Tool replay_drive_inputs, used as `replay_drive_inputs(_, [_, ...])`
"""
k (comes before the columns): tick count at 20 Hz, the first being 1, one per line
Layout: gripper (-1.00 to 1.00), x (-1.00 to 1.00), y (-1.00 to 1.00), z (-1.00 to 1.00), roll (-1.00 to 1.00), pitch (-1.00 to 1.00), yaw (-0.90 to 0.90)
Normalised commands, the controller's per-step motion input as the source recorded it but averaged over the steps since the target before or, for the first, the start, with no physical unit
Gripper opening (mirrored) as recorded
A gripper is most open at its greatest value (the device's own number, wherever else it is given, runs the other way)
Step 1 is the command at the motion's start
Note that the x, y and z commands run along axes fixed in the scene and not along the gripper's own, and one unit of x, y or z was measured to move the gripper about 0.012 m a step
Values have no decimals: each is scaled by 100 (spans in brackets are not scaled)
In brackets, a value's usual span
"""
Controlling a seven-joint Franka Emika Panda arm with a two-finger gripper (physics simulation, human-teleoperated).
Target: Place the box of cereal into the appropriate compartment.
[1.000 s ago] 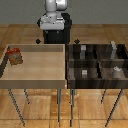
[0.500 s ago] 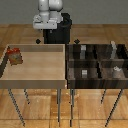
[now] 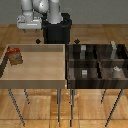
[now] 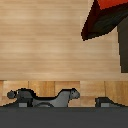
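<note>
Arm swings toward exterior view's left since earlier frames. Box of cereal (image 3: 14,56) stands upright at light tray's (image 3: 35,75) left edge, below pincer (image 3: 24,23). We cannot tell pincer's spread. Dark compartment tray (image 3: 97,62) far right.

The cereal box (image 3: 14,56) stood upright in the light wooden tray (image 3: 35,80), against its edge at the exterior view's left. The dark divided tray (image 3: 97,62) alongside held small grey blocks (image 3: 85,73). The gripper (image 3: 24,23) hung above the light tray's far edge, its jaws too small to judge.
</note>
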Motion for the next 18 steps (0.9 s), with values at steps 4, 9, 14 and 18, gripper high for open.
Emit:
replay_drive_inputs(4, [100,0,-100,0,0,0,0])
replay_drive_inputs(9, [100,0,-100,0,0,0,0])
replay_drive_inputs(14, [100,0,-20,80,0,0,0])
replay_drive_inputs(18, [100,0,0,75,0,0,0])
